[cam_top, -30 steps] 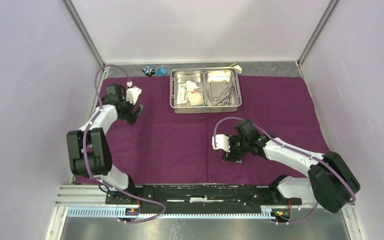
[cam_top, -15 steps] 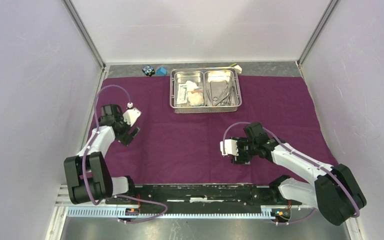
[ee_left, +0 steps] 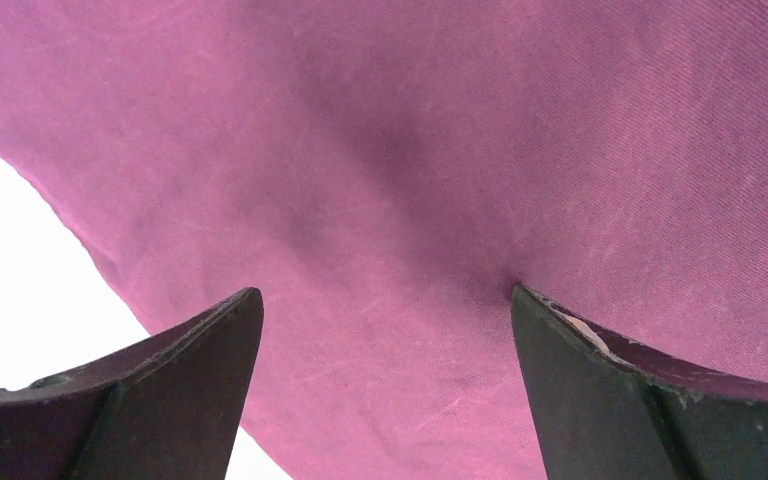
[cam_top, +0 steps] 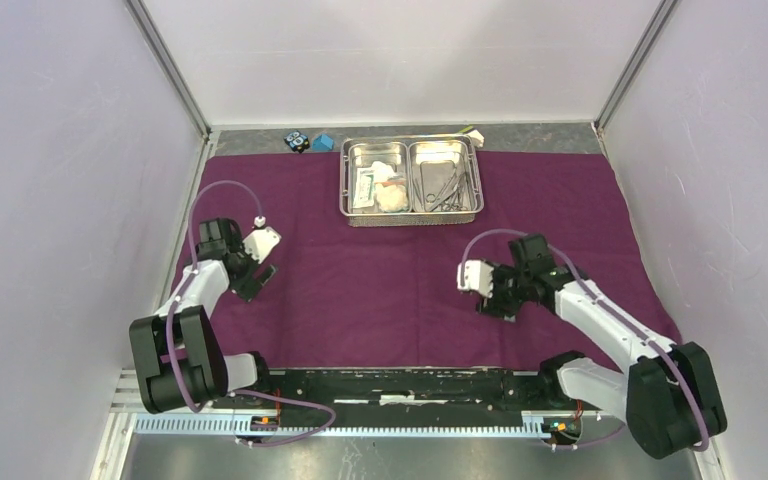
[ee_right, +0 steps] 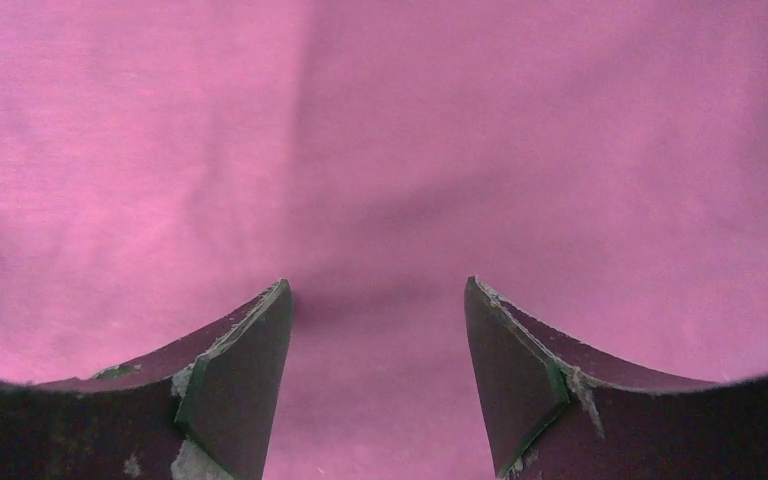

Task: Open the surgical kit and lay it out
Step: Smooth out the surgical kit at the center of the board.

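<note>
Cloth wrap (cam_top: 360, 290) flat | left gripper (ee_left: 383, 293), right gripper (ee_right: 376, 284) apart, empty (over cloth) | advise: descend into steel tray (cam_top: 412, 219), lift clamps (cam_top: 442, 185) singly.

The tray (cam_top: 412, 218) is partly hiding a block (cam_top: 474, 131) at upper centre; its clamps (cam_top: 443, 186) are showing too small to count.

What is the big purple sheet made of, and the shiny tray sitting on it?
The purple sheet looks like woven cloth with a matte finish: fine weave lines and soft creases show close up. The tray looks like bare metal, probably steel: silvery, with bright glints.
</note>
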`<move>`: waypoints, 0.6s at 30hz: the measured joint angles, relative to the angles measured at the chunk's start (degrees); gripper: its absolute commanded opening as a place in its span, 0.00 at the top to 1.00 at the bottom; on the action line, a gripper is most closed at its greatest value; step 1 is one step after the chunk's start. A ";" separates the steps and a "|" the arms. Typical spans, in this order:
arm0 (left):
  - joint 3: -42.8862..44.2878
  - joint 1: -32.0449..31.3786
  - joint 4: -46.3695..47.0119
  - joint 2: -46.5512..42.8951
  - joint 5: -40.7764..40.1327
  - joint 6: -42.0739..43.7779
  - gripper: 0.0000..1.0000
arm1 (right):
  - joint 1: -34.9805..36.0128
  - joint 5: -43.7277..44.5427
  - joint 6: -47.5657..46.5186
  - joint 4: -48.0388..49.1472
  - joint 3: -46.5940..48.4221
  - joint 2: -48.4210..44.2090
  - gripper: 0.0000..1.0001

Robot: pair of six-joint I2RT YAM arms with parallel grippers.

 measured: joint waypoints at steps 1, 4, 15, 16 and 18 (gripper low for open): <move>-0.04 0.33 0.22 -0.02 0.02 0.09 0.00 | -2.27 -0.46 0.13 -0.74 1.09 0.02 0.29; -0.13 1.11 0.57 -0.04 0.04 0.22 0.00 | -9.11 -1.49 0.15 -1.31 4.55 0.35 0.29; -0.31 1.77 0.74 -0.24 0.94 1.38 0.00 | -30.34 -1.40 0.13 2.12 13.86 14.69 0.30; -0.31 1.79 0.66 -0.31 1.11 1.36 0.00 | -31.12 -1.22 0.15 2.60 14.25 15.72 0.30; 0.00 1.86 -0.46 -0.39 1.68 1.33 0.00 | -32.11 -1.16 0.24 3.50 14.78 17.18 0.30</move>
